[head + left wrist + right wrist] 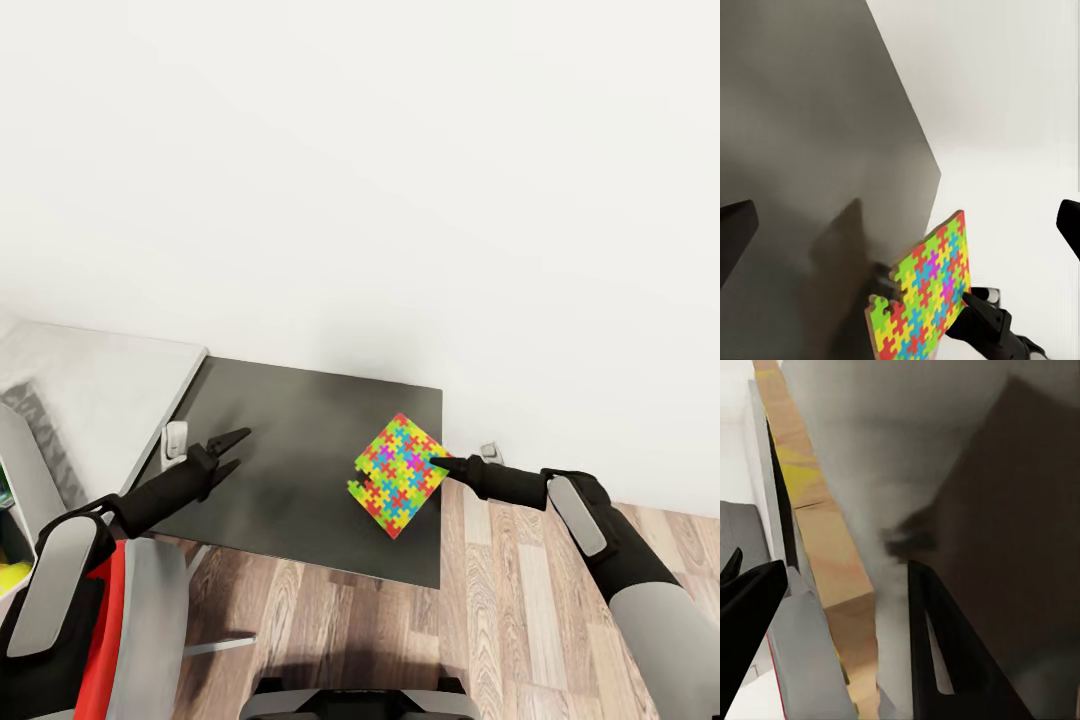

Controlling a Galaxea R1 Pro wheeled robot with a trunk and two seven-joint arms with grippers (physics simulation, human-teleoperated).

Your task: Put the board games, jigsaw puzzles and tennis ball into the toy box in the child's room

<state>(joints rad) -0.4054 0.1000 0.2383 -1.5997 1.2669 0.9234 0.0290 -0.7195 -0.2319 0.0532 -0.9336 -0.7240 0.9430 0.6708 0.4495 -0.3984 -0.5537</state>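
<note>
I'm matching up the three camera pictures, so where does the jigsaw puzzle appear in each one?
Head view: jigsaw puzzle right of centre, held above the dark grey table near its right edge, right gripper at it.
Left wrist view: lower middle, tilted up off the tabletop.
Right wrist view: close up and edge-on between the gripper fingers.
Shared landmark: the dark tabletop.

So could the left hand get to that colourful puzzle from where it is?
Probably yes: bare dark tabletop lies between the open left hand and the puzzle, though the right hand already grips its edge.
</note>
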